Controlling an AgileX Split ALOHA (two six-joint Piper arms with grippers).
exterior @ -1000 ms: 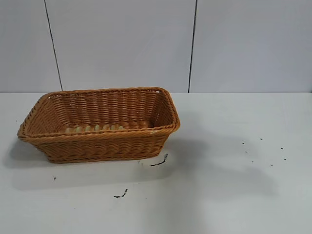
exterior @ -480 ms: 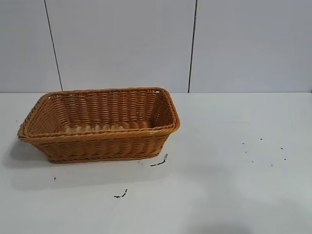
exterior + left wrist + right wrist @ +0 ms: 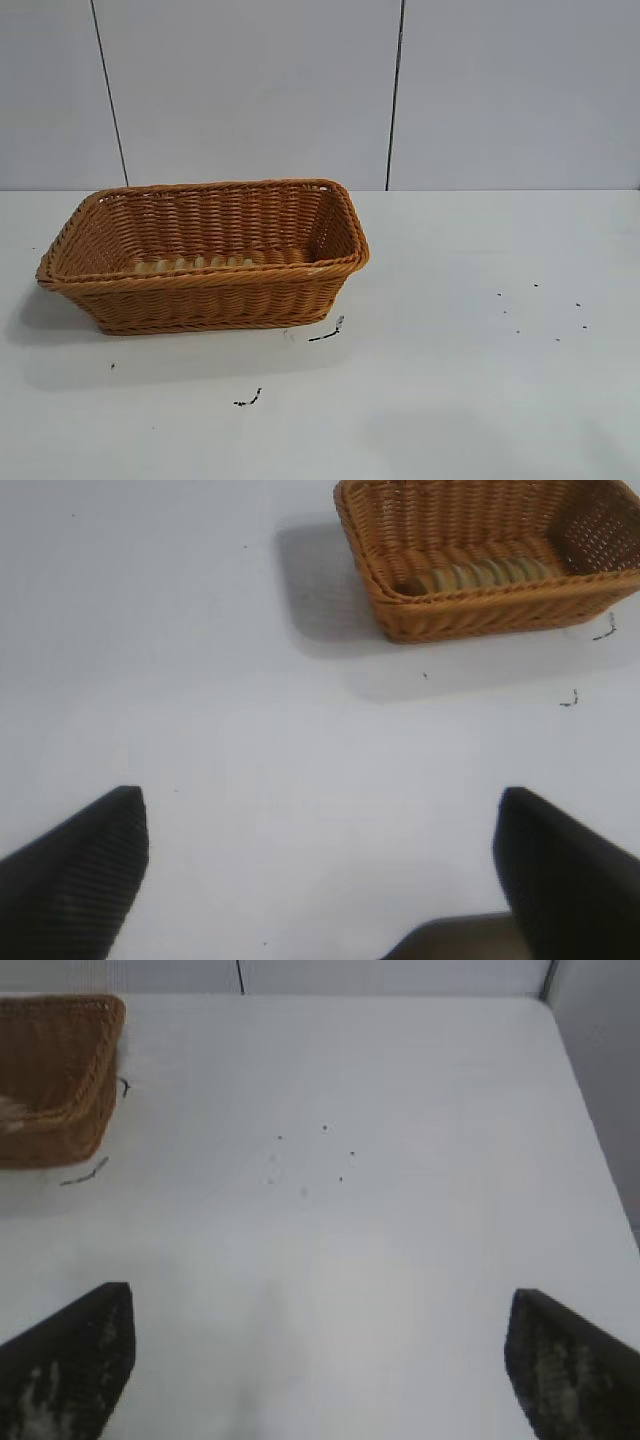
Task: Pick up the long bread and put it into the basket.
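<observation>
Sitting on the white table (image 3: 470,400) in the exterior view, the large orange-brown woven wicker basket (image 3: 200,300) is holding the oblong tan-yellow long bread (image 3: 195,264) along its floor; neither arm is showing here. Looking from the left wrist, the left gripper (image 3: 320,865) is hovering with fingers spread wide, well apart from the basket (image 3: 480,610) and the bread (image 3: 480,575) lying inside it. Looking from the right wrist, the right gripper (image 3: 320,1360) is hanging spread wide over bare table, the basket (image 3: 55,1110) sitting far off to one side.
</observation>
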